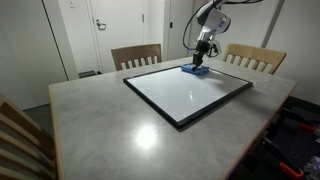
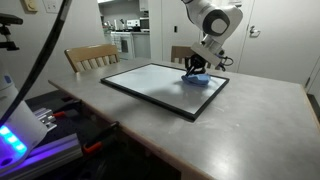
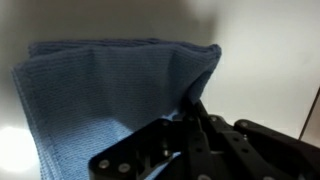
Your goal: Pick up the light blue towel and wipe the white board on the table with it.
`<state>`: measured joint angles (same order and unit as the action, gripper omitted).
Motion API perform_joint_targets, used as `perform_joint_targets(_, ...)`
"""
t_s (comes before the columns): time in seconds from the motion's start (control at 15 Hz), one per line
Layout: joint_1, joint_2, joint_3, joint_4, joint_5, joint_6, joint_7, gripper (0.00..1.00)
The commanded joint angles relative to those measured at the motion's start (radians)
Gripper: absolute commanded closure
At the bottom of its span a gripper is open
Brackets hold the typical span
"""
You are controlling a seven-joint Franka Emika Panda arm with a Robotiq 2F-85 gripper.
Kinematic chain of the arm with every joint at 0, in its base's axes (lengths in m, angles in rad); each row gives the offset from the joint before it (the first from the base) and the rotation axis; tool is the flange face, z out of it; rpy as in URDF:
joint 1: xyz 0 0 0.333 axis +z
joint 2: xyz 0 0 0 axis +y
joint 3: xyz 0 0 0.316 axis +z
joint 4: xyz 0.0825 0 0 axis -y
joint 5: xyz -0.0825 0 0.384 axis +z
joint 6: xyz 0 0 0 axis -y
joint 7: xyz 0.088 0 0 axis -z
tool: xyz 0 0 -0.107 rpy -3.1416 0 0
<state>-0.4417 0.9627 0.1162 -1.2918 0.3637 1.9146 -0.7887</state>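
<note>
The white board (image 1: pixel 185 92) (image 2: pixel 160 88), glossy with a thin black frame, lies flat on the grey table (image 1: pixel 110 125) (image 2: pixel 240 125). The light blue towel (image 1: pixel 196 70) (image 2: pixel 197 79) (image 3: pixel 100 95) rests on the board's far corner. My gripper (image 1: pixel 200 60) (image 2: pixel 194 68) (image 3: pixel 190 105) points down onto it and is shut on a fold of the cloth. In the wrist view the towel spreads over the white surface to the left of my dark fingers (image 3: pixel 205 130), and its right edge bunches up where they pinch it.
Two slatted wooden chairs (image 1: pixel 136 56) (image 1: pixel 253 58) stand at the table's far side. Another chair back (image 1: pixel 20 140) rises at the near corner. Equipment with cables and a lit blue box (image 2: pixel 15 140) sits beside the table.
</note>
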Motion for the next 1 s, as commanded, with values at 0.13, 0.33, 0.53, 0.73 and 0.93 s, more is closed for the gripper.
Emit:
perform_joint_targets(0.13, 0.028, -0.015, -0.006, -0.044, 0.01, 0.026, 0.005, 0.99)
perform_joint_targets(0.33, 0.04, -0.013, -0.005, -0.046, 0.011, 0.047, 0.007, 0.99)
perform_joint_targets(0.53, 0.05, -0.01, 0.001, -0.043, 0.019, 0.075, 0.016, 0.99)
perform_joint_targets(0.73, 0.063, -0.012, 0.01, -0.046, 0.021, 0.095, 0.033, 0.99)
perform_joint_targets(0.93, 0.081, -0.014, 0.021, -0.051, 0.02, 0.113, 0.049, 0.99)
